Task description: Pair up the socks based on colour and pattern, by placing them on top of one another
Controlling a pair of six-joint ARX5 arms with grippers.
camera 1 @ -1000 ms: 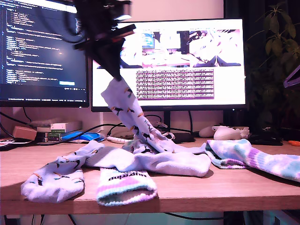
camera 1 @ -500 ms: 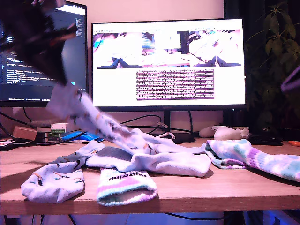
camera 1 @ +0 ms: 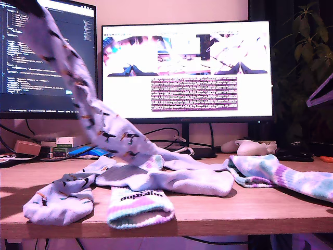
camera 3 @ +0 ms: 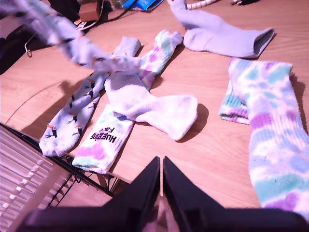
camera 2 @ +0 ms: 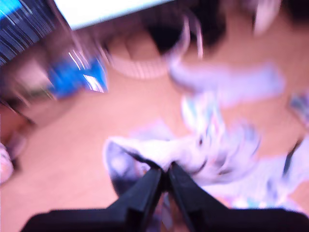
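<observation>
Now | first end effector (camera 2: 165,175) pinches lifted blue sock (camera 1: 99,122) | second end effector (camera 3: 161,170) closed, empty, above table (camera 3: 212,145)

A desk workstation in an office or home study: two monitors (camera 1: 187,70) stand at the back of a wooden desk (camera 1: 218,208), one showing lines of code. Cables (camera 1: 156,136) trail beneath the monitors, and a leafy houseplant (camera 1: 304,62) stands beside them.

Worktop (camera 1: 218,205): pale wood, front edge facing the exterior view.
Wall (camera 1: 171,10): plain, light.
Monitors: code screen (camera 1: 47,57) at the exterior view's left; bright screen (camera 1: 187,70) centre.
Plant (camera 1: 304,62): dark, at the exterior view's right.
Light: pink-violet.
</observation>
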